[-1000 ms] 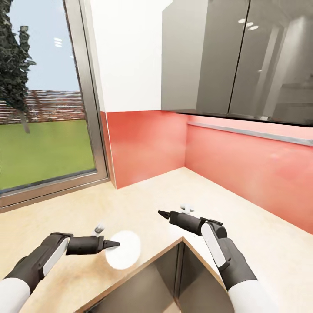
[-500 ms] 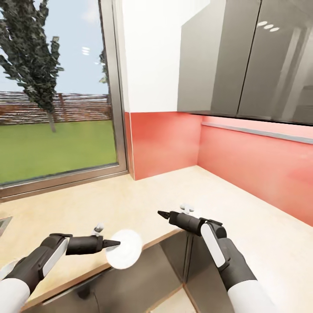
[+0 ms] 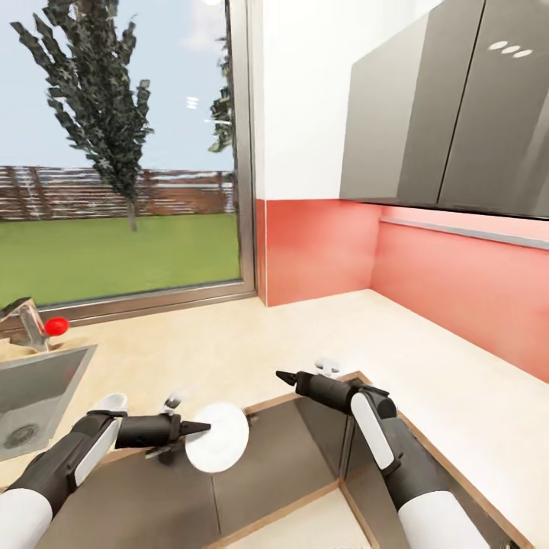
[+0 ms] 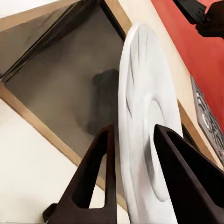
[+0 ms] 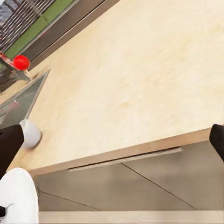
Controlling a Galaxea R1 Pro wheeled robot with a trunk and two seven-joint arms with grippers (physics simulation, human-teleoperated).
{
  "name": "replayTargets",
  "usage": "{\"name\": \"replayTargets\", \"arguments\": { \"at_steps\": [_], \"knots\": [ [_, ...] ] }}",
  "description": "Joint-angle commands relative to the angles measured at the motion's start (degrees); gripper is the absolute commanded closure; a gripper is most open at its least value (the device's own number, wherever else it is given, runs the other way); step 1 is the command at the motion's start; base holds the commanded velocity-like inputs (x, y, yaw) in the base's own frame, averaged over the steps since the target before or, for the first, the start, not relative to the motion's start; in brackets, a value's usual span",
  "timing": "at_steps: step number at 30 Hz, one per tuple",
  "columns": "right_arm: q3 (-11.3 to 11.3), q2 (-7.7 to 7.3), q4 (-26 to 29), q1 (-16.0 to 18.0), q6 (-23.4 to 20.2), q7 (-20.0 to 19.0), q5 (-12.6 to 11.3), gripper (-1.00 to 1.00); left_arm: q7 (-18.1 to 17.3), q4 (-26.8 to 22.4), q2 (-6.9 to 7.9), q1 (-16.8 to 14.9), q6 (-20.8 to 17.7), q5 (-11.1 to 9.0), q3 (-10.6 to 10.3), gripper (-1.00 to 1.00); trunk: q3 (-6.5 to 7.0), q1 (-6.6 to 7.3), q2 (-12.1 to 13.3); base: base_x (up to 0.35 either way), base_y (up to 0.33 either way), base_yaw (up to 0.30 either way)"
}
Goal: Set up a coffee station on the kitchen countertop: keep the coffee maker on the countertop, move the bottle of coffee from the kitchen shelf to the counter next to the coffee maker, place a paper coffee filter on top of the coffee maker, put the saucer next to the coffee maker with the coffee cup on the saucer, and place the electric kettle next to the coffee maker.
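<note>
My left gripper (image 3: 200, 428) is shut on the rim of a white saucer (image 3: 221, 436), which it holds on edge above the dark cabinet fronts just off the counter's front edge. In the left wrist view the saucer (image 4: 149, 140) stands upright between the two dark fingers (image 4: 100, 177). My right gripper (image 3: 284, 375) hovers over the counter's inner corner, pointing left. In the right wrist view its fingertips (image 5: 218, 140) sit wide apart, open and with nothing between them. The coffee maker, bottle, filter and kettle are out of view.
A beige L-shaped countertop (image 3: 229, 351) runs under a large window (image 3: 122, 191) and along a red backsplash (image 3: 457, 290). A steel sink (image 3: 38, 381) and a faucet with a red knob (image 3: 55, 326) lie at the left. A small white rounded object (image 3: 110, 400) sits by the sink. Grey wall cabinets (image 3: 457, 114) hang above.
The whole view has swung left along the counter, bringing the sink and faucet into sight. Both arms hold the same pose, with the saucer still in the left gripper.
</note>
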State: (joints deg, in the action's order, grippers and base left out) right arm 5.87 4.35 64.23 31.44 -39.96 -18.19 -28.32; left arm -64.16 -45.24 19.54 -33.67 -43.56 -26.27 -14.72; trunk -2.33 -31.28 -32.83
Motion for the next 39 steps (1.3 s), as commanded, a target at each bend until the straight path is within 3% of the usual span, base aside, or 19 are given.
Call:
{"name": "replayTargets", "arguments": {
  "at_steps": [1, 4, 6, 8, 11, 13, 16, 19, 21, 23, 27, 30, 32, 33, 34, 37, 38, 39],
  "knots": [
    [-0.01, 0.07, -0.03, 0.05, -0.27, -0.1, 0.04, -1.0, 0.08, 0.93, 0.06, -0.04, 3.06, -0.41, -0.22, 1.0, -0.06, 0.01, -0.11, -0.346, 0.129, 0.209],
    [0.09, 0.13, -0.07, 0.03, -0.21, -0.1, 0.1, -1.0, 0.01, 5.78, 0.11, 0.92, 7.14, -0.49, -0.25, 1.0, 0.07, 0.01, -0.11, -0.346, 0.128, 0.151],
    [0.1, 0.13, -0.07, 0.05, -0.2, -0.11, 0.11, -1.0, -0.01, 7.85, 0.43, 5.41, 11.78, -0.34, -0.22, 1.0, 0.08, 0.01, -0.11, -0.346, 0.119, 0.015],
    [0.1, 0.13, -0.04, 0.03, -0.2, -0.1, 0.08, -1.0, -0.03, 8.45, 0.48, 7.56, 15.1, -0.33, -0.22, 1.0, 0.08, 0.01, -0.11, -0.346, 0.118, 0.004],
    [0.11, 0.14, -0.04, 0.03, -0.2, -0.11, 0.03, -1.0, 0.02, 10.15, 0.55, 9.87, 16.81, -0.28, -0.19, 1.0, 0.08, 0.01, -0.11, -0.346, 0.117, 0.001],
    [0.12, 0.14, -2.46, -0.02, 2.41, -0.23, 0.11, -1.0, 0.19, 14.94, 0.52, 11.36, 21.14, -0.27, 1.92, 1.0, 0.08, 0.01, -0.11, -0.346, 0.113, 0.0],
    [0.81, 0.15, -8.1, -0.05, 10.1, -0.28, 0.16, -1.0, 0.18, 20.99, 0.44, 11.87, 24.78, -0.27, 5.5, 1.0, 0.08, 0.01, -0.11, -0.346, 0.113, 0.0],
    [5.46, 0.17, -15.39, -0.1, 15.04, 0.2, 0.49, -1.0, 0.17, 26.63, 0.42, 12.01, 27.6, -0.32, 7.91, 1.0, 0.08, 0.01, -0.11, -0.335, 0.133, 0.0],
    [8.86, 0.15, -22.14, -0.13, 17.32, 0.85, 0.44, -1.0, 0.14, 30.0, 0.41, 12.05, 30.66, -0.39, 8.56, 1.0, 0.08, 0.01, -0.11, -0.323, 0.15, 0.0],
    [10.44, 0.14, -29.33, -0.14, 21.29, 1.19, 0.4, -1.0, 0.11, 32.81, 0.39, 12.09, 33.77, -0.51, 8.82, 1.0, 0.08, 0.01, -0.11, -0.317, 0.164, 0.0],
    [11.44, 0.15, -39.61, -0.15, 29.88, 1.25, 0.54, -1.0, 0.16, 36.24, 0.23, 12.08, 36.36, -0.6, 9.11, 1.0, 0.08, 0.01, -0.11, -0.311, 0.177, 0.0],
    [11.7, 0.15, -45.69, -0.15, 32.8, 1.57, 0.67, -1.0, 0.19, 37.86, 0.17, 12.14, 36.87, -1.17, 9.2, 1.0, 0.08, 0.01, -0.11, -0.307, 0.183, 0.0],
    [11.76, 0.14, -52.17, -0.15, 33.6, 3.63, 0.65, -1.0, 0.62, 38.83, 0.23, 13.09, 37.04, -3.2, 9.38, 1.0, 0.08, 0.01, -0.11, -0.22, 0.143, 0.0],
    [11.78, 0.16, -57.56, -0.15, 33.9, 8.61, 0.58, -1.0, 1.21, 39.24, 0.34, 14.57, 37.13, -5.91, 9.48, 1.0, 0.08, 0.01, -0.11, -0.053, 0.036, 0.0],
    [11.76, 0.14, -59.36, -0.15, 34.0, 13.21, 0.52, -1.0, 2.11, 39.36, 0.34, 15.19, 37.18, -8.02, 9.51, 1.0, 0.08, 0.01, -0.11, -0.027, 0.018, 0.0],
    [11.72, 0.02, -60.92, -0.15, 34.14, 23.06, 0.47, -1.0, 5.78, 39.45, 0.06, 15.9, 37.22, -13.07, 9.53, 1.0, 0.08, 0.01, -0.11, -0.012, 0.008, 0.0],
    [11.75, -0.21, -61.4, -0.79, 34.23, 27.46, 0.54, -1.0, 13.61, 40.84, -1.3, 16.35, 37.3, -16.96, 9.53, 1.0, 0.08, 0.01, -0.11, 0.0, 0.0, 0.0],
    [11.77, -0.21, -61.41, -0.95, 34.24, 27.78, 0.59, -1.0, 15.98, 41.74, -2.21, 16.44, 37.45, -17.46, 9.53, 1.0, 0.08, 0.01, -0.11, 0.0, 0.0, 0.0]
  ]
}}
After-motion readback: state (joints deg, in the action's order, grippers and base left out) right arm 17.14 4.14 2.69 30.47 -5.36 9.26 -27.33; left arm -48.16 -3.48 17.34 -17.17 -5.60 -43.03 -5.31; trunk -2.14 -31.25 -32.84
